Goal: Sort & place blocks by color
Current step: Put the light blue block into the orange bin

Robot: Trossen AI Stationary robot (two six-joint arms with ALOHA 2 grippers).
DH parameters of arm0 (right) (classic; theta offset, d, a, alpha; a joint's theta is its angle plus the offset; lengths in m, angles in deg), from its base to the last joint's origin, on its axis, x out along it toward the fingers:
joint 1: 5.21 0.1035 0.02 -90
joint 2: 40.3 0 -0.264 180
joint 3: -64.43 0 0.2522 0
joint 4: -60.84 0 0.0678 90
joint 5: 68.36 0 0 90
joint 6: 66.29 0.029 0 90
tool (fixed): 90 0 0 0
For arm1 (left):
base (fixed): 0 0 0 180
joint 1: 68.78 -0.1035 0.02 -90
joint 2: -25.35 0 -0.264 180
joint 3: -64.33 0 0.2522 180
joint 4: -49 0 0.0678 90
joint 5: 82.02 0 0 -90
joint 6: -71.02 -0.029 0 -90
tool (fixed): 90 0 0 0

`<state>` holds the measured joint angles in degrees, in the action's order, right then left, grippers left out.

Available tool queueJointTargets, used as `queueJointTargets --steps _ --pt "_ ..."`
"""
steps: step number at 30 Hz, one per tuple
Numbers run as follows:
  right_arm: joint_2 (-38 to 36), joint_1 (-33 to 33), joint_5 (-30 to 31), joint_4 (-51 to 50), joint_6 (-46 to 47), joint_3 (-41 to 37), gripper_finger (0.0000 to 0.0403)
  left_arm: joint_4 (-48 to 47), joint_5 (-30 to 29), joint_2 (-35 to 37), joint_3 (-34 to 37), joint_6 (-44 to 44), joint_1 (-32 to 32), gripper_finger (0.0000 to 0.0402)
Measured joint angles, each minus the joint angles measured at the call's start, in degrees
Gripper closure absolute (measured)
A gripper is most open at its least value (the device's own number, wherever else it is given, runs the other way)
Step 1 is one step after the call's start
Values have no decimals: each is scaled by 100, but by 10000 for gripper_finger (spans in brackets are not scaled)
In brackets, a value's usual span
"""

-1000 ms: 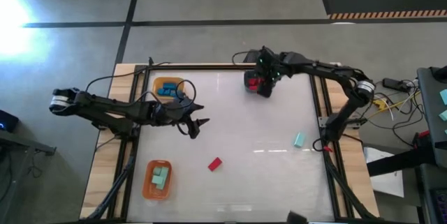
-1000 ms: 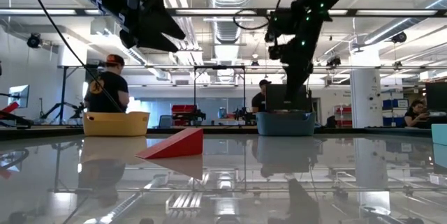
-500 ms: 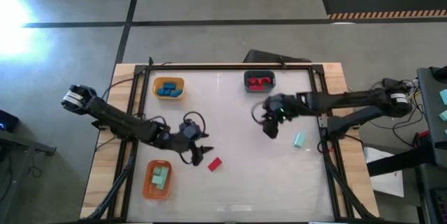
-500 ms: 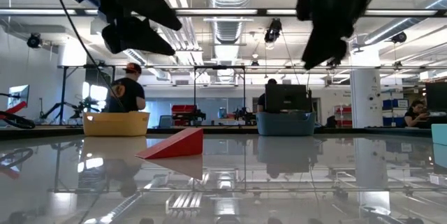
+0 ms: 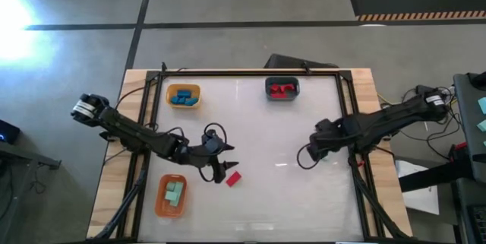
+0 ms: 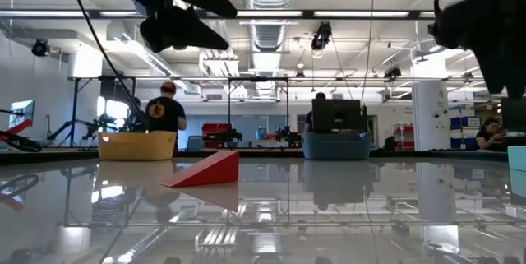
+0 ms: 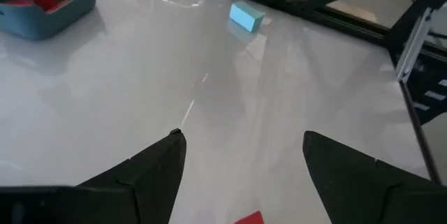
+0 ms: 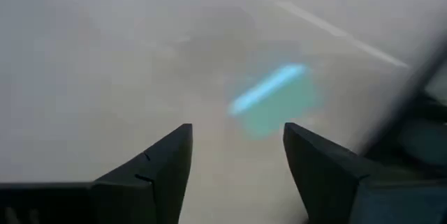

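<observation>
High view puts my left gripper (image 5: 222,170) over the table (image 5: 266,130) just beside the lone red block (image 5: 234,177), its fingers spread and empty. My right gripper (image 5: 313,151) hangs near the table's right edge, fingers also spread, over a mint block (image 8: 274,97) seen from its wrist. Other red blocks sit in the teal-grey tray (image 5: 282,89), blue ones in the yellow tray (image 5: 182,96), mint ones in the orange tray (image 5: 171,196).
</observation>
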<state>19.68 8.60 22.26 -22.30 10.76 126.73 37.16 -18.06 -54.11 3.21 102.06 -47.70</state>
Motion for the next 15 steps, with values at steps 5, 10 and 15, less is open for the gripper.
queueJointTargets --steps 5,10,15 --pt "201 58 348 -84 478 -124 169 -33 -2 95 2 -375 -9 130" --pt "443 328 344 -59 1291 -276 151 -46 -56 224 13 -743 -11 130" --pt "626 787 341 210 2182 -420 136 -58 -583 270 85 -797 -11 130"
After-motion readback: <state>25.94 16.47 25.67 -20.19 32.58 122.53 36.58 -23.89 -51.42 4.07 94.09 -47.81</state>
